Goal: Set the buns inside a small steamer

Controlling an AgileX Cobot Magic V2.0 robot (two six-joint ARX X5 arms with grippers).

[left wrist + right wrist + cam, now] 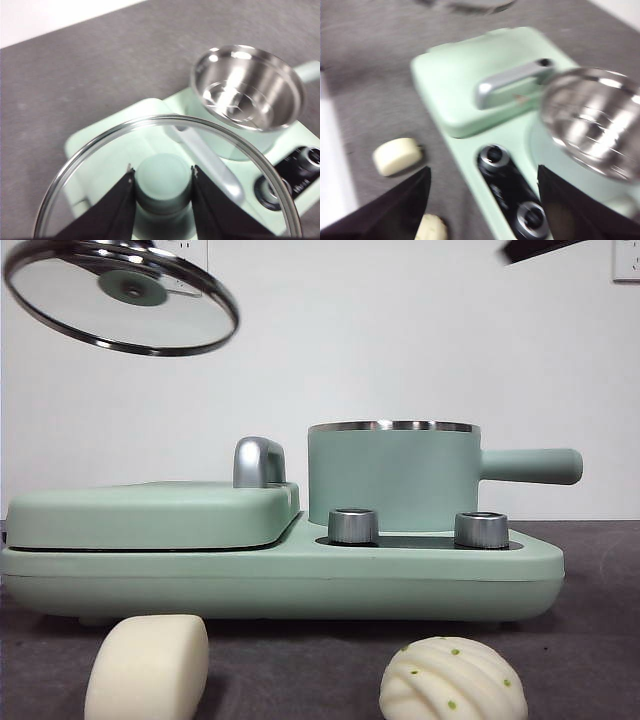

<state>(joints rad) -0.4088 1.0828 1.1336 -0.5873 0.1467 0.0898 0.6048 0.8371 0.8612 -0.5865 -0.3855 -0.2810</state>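
Presently: left gripper (162, 185) clenched on glass lid (121, 295) knob, held aloft; keep clear. Right gripper (482, 200) spread, should descend on griddle cover's silver handle; steamer (393, 475) uncovered.

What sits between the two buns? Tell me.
Nothing: in the front view only bare dark table separates the smooth bun from the ridged bun. The appliance stands behind them.

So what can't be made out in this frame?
- Front view: steamer interior, hidden by its own wall; both buns cut by the bottom edge.
- Right wrist view: motion-blurred; ridged bun partly behind the right gripper.
- Left wrist view: lid, held by the left gripper, covers the griddle cover.
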